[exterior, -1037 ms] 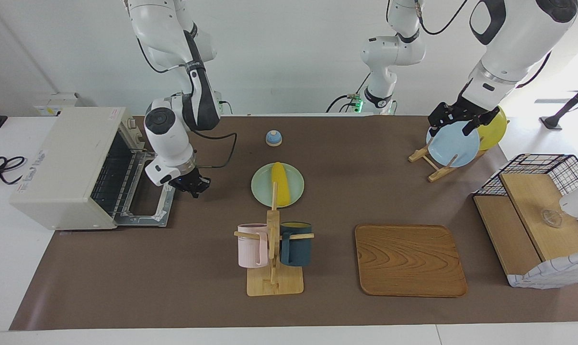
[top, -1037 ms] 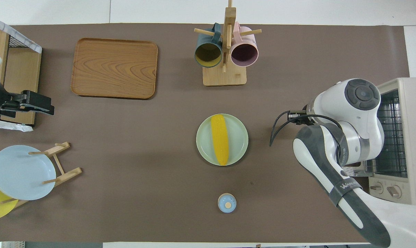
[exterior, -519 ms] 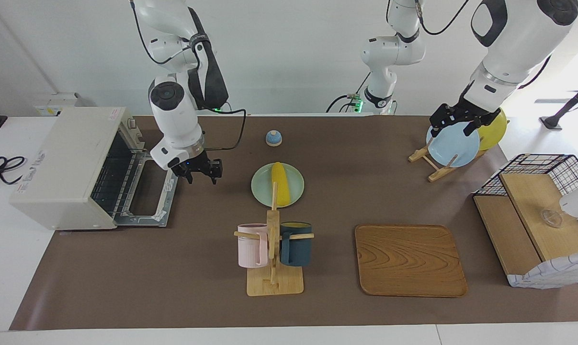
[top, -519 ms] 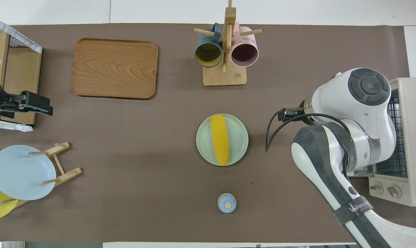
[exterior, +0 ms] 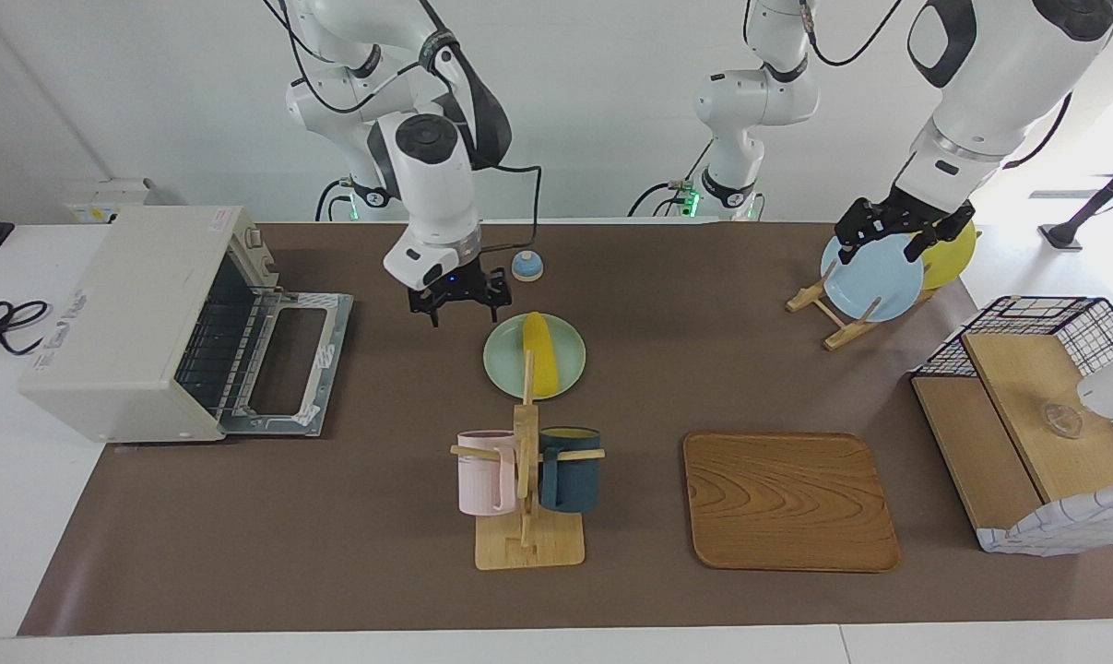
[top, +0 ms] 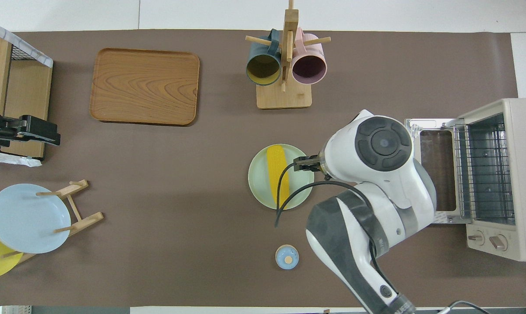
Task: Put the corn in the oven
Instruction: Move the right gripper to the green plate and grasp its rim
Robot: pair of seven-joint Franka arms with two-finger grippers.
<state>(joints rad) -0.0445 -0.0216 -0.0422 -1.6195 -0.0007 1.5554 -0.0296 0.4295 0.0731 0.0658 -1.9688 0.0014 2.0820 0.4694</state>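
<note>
Facing view: the corn (exterior: pixel 539 353) lies on the green plate (exterior: pixel 565 367) mid-table. The oven (exterior: pixel 141 318) stands at the right arm's end, door down. The right gripper (exterior: pixel 459 297) hangs over bare mat beside the plate, fingers spread, empty. The left gripper (exterior: pixel 897 232) waits beside the blue plate (exterior: pixel 874 281), fingers apart.

Overhead view: the corn (top: pixel 276 168) is partly covered by the right arm's cable.

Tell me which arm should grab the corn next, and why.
Right. The right gripper hangs open, up in the air beside the green plate where the corn lies, with the oven door already down at its end. The left gripper waits beside the blue plate.
</note>
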